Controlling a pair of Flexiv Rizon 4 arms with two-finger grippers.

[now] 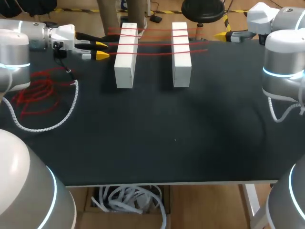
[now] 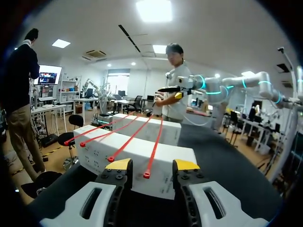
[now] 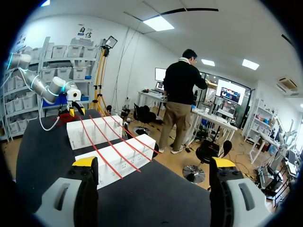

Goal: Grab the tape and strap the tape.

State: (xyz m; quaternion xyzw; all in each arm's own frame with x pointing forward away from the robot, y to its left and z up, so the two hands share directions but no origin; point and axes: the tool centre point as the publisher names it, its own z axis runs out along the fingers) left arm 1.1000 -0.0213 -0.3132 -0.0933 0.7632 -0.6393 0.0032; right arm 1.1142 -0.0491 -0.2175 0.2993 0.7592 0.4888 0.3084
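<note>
Open left tool [image 1: 97, 50] faces the thin red straps [image 1: 157, 44]
White rectangular blocks [image 1: 125, 57] raise them off the black tabletop [image 1: 167, 133], probably for easier grasping; right tool [image 3: 154, 163] is open too.

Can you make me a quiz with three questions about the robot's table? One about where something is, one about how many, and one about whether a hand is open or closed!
1. Where is the loose pile of thin red plastic straps?
A) on the black table, at the left arm's side
B) on top of the blocks
C) at the right arm's side

2. How many red straps lie across the two white rectangular blocks?
A) two
B) four
C) six

3. The left hand is:
A) shut on a strap
B) open
C) shut on a block

Answers:
1 A, the tangle sits at the table's left side, by the white coiled cable.
2 B, the left wrist view shows four strap ends.
3 B, its yellow tips stand apart and grip nothing.
</note>
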